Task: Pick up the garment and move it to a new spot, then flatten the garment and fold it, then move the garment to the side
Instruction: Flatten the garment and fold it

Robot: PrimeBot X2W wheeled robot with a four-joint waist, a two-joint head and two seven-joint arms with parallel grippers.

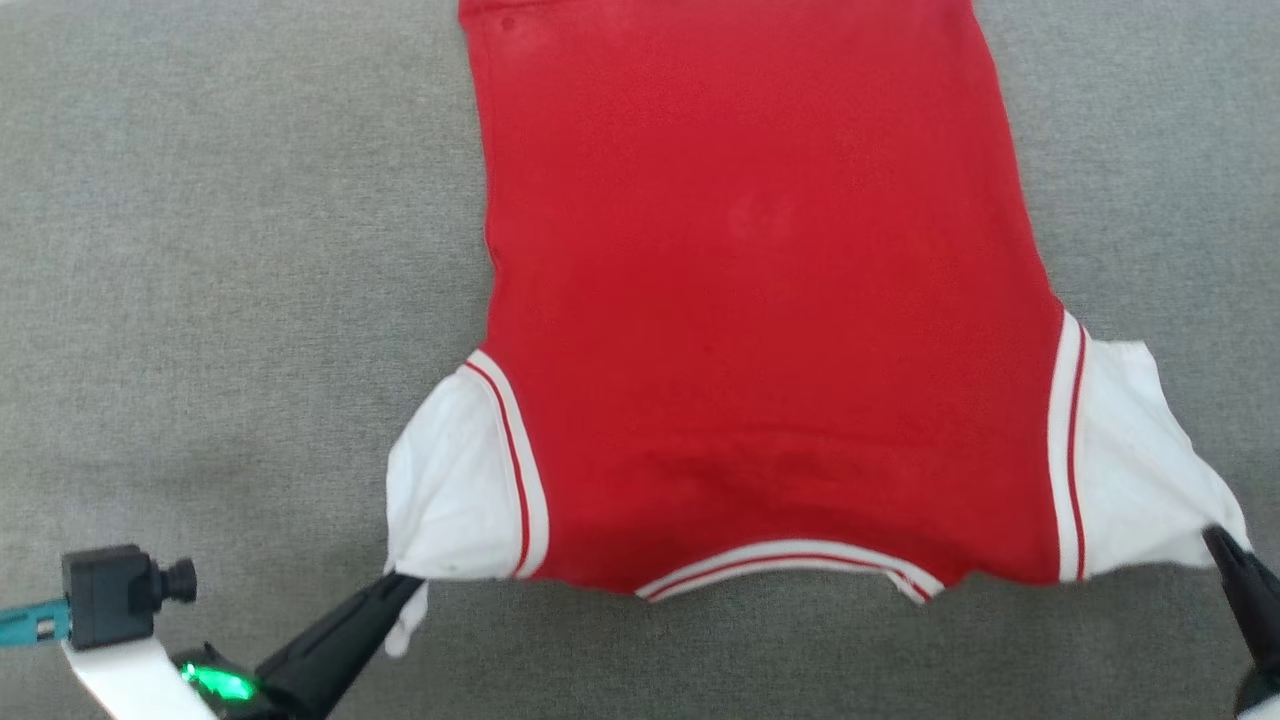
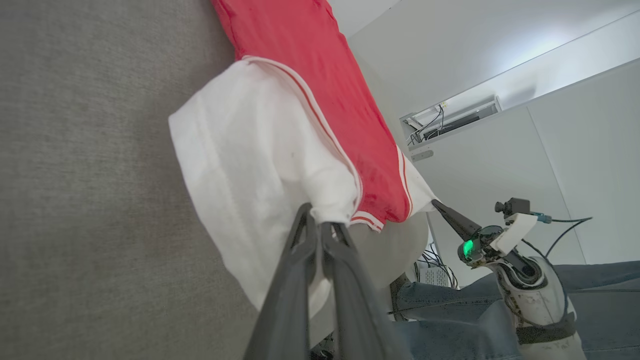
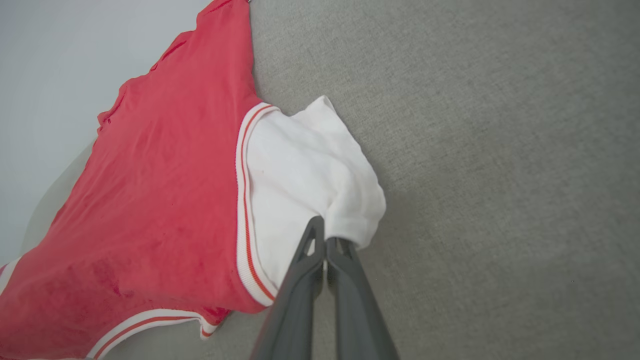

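Pinching the garment [image 1: 760, 300] by both white sleeves, my left gripper [image 1: 405, 585] is clamped tight on one and my right gripper [image 1: 1215, 540] on the other. It lies spread, plain red side up, on the grey surface [image 1: 200, 250], collar toward that surface's near edge. Flattening looks nearly done, I judge; folding and setting aside are not yet done.

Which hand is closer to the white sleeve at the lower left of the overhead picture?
Left. The left hand is shut on a corner of that sleeve; the right hand is across the garment, pinching the other sleeve.
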